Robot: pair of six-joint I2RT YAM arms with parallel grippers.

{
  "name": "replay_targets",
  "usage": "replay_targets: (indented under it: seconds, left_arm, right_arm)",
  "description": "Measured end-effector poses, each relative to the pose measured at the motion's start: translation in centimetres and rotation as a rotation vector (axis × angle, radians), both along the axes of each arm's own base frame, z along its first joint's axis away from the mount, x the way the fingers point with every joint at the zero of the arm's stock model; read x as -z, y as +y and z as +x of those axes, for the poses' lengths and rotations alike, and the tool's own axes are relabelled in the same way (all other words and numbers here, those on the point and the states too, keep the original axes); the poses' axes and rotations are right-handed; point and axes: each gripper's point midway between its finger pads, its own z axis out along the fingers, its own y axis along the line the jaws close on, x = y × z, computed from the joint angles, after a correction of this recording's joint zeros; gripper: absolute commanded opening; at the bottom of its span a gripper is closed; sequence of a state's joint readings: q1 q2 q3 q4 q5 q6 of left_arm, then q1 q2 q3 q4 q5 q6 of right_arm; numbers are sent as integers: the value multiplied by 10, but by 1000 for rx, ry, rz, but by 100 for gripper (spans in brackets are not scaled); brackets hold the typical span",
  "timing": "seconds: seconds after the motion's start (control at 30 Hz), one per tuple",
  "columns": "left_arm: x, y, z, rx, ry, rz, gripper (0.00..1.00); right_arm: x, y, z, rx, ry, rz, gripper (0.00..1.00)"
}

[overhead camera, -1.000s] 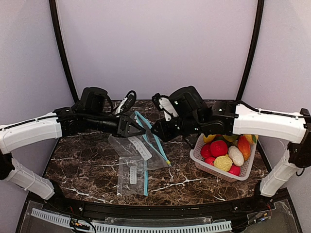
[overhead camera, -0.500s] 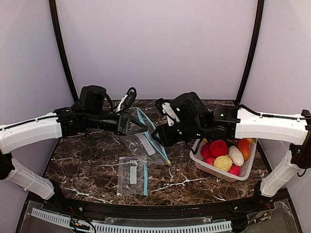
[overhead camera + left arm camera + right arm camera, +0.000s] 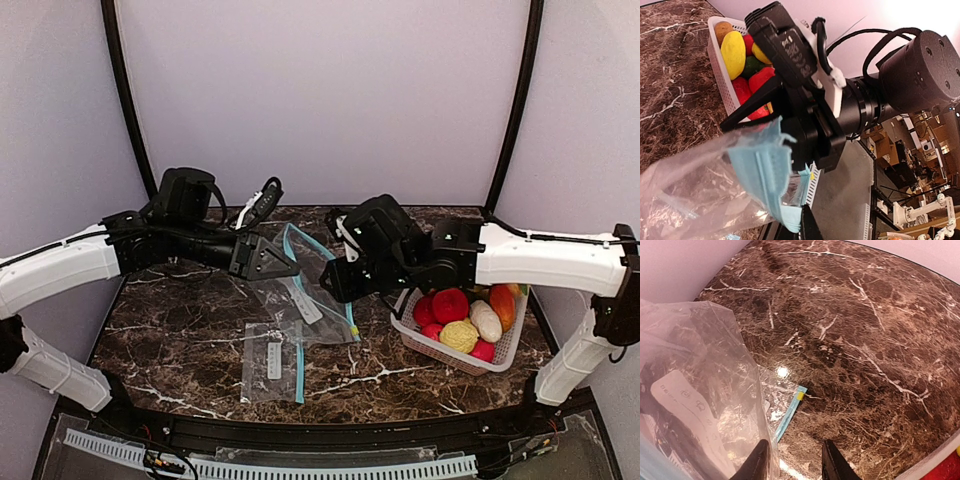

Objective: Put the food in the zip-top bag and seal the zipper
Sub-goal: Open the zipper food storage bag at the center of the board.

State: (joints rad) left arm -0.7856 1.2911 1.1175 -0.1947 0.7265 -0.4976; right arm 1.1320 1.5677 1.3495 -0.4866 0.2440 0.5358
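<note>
Mid-table, held up off the marble: a clear zip-top bag (image 3: 300, 295), pinched at its blue zipper strip (image 3: 298, 243) by the left claw (image 3: 272, 262). Clamped fully closed on that strip, with the bag's body sagging down toward the near right, lower part hanging in the air above the table (image 3: 170, 330). Seen from the left wrist: the same strip (image 3: 765, 170), bunched and folded close to the lens, clear film trailing off to the lower left.

Facing it from the right, the right claw (image 3: 332, 284), just beside the bag's right edge. Fingers (image 3: 759, 462) parted a moderate way, neither wide nor closed. Bare marble in the gap between them, nothing gripped. Against the left-hand finger in that wrist view, the bag's crinkled film with a white label panel (image 3: 682, 400).

Flat on the table, nearer the front edge and left of centre: a second clear bag (image 3: 270, 362), also blue-zippered, apart from both claws.

On the right side of the table: a white slotted basket (image 3: 412, 338) holding the food (image 3: 450, 305). Red, yellow, orange and off-white pieces piled together, all inside the basket, to the right of the raised bag with the right claw between. From the left wrist, behind the right claw: a yellow piece (image 3: 733, 47) and red ones against the basket's wall.
</note>
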Motion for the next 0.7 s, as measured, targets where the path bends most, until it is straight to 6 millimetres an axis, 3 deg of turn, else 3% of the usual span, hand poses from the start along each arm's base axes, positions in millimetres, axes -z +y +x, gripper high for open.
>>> replay_targets:
  seconds: [0.17,0.3,0.4,0.63,0.7]
  left_arm:
    - [4,18,-1,-48,-53,89,1]
    - [15,30,1,-86,-71,162,1]
    - [20,31,1,-93,-70,184,1]
    - [31,27,8,-98,-59,207,5]
    - [36,27,12,-107,-68,227,7]
  right_arm:
    - [-4,-32,16,126,-2,-13,34]
    - [-20,-52,20,177,-19,14,34]
    - [-29,-52,18,159,-31,36,33]
    - [-28,-36,12,64,-31,50,1]
    - [-24,-31,11,46,-25,46,0]
